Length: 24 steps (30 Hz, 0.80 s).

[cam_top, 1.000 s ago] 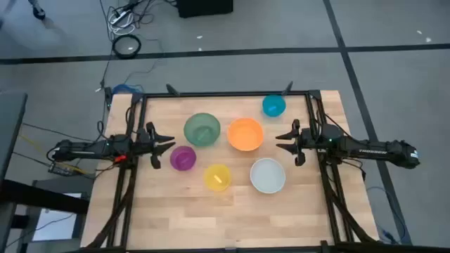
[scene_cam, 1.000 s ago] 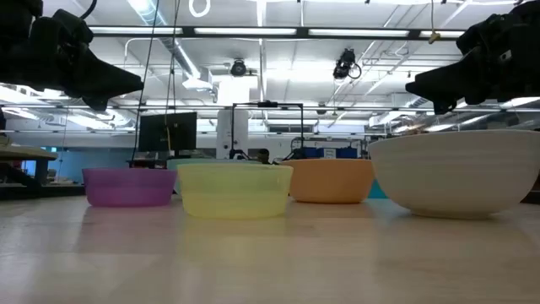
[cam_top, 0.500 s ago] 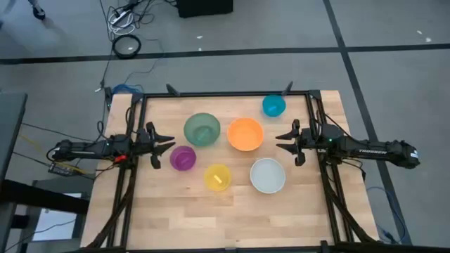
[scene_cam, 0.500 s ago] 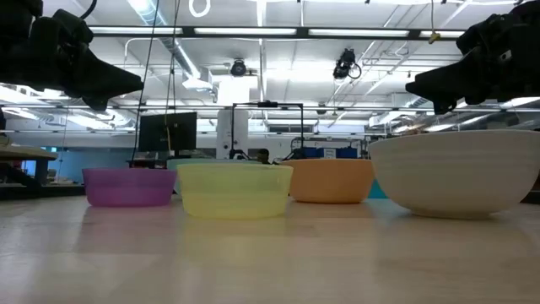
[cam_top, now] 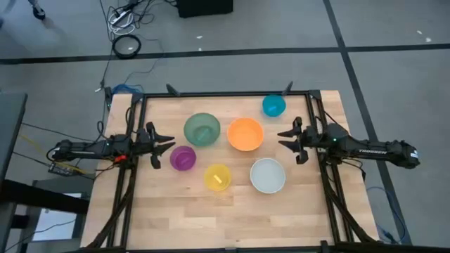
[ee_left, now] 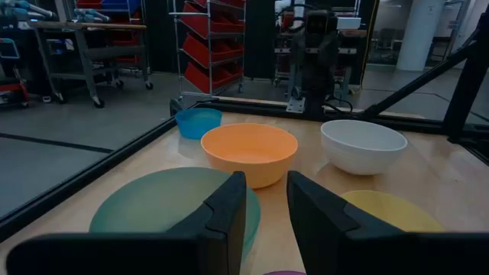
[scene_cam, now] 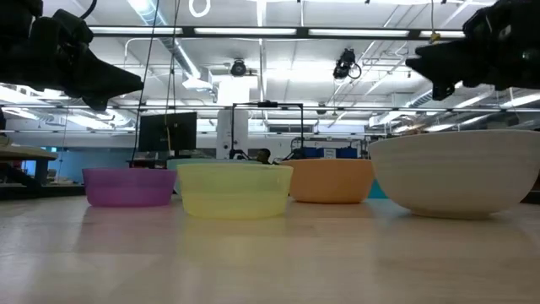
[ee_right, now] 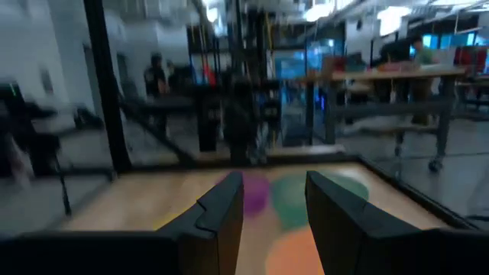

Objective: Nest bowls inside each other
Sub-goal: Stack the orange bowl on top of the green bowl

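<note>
Bowls sit apart, none nested: purple bowl [cam_top: 183, 158] nearest the table's left edge, sage bowl [cam_top: 202, 129], yellow bowl [cam_top: 217, 177], orange bowl [cam_top: 245, 134], white bowl [cam_top: 267, 175], blue bowl [cam_top: 273, 106] at the far right corner. Left gripper [cam_top: 163, 145] waits, parted, empty. Right gripper [cam_top: 287, 142], parted, empty, has risen since the earlier frame; pinching a small bowl's rim looks wisest.

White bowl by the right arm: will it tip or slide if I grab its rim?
The white bowl looks like thin plastic, so probably light. Its narrow rounded base suggests rocking under a rim grasp. On the smooth wooden table it likely slides.
</note>
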Each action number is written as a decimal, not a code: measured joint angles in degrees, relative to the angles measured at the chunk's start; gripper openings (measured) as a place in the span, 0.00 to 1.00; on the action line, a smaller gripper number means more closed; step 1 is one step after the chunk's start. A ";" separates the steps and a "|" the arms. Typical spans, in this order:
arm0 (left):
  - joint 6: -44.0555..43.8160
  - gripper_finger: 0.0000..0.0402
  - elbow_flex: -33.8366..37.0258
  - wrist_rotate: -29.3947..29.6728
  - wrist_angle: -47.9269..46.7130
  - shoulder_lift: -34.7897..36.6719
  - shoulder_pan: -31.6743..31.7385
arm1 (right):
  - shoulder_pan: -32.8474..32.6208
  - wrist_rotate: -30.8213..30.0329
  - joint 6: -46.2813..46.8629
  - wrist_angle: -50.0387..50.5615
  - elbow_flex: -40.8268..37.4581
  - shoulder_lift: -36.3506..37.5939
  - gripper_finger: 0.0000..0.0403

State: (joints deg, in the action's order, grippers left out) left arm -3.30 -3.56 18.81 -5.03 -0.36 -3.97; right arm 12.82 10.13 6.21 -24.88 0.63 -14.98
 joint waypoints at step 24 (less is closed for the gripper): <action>0.00 0.26 -0.01 0.04 25.07 0.00 0.00 | -0.04 -4.40 24.11 -10.76 0.02 -0.04 0.33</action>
State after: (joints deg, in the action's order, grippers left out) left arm -3.30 -3.57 18.84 20.04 -0.36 -3.97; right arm 12.78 5.74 30.32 -35.64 0.64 -15.03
